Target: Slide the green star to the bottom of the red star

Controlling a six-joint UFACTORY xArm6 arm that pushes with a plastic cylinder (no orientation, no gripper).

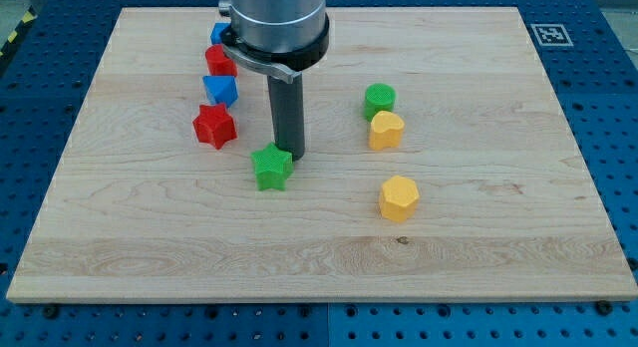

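Nearest the view's bottom, the bench [319, 277] carries a yellow hexagonal block [399, 198] at the right. Next up lies the green star [272, 168], the task's thing, near the middle and slightly left. Our tip [295, 154] stands just beside its upper right edge, touching or nearly so; we cannot tell which. The end effector is a plain rod with nothing to spread or pinch, so no clamping state applies.

Farther up and left sits the red star [214, 126], apart from the green star. To the right stand a yellow block [386, 131] and a green block [379, 98], close together. Beyond the red star a blue block [219, 89], a red block [219, 61] and another blue block [219, 33] run toward the view's top, partly hidden by the arm.

We judge the green star needs to travel leftward to rest below the red star. A push from its right side, kept centred on the body, should avoid spinning it off the tip. We advise a slow stroke, stopping short of nudging the red star.
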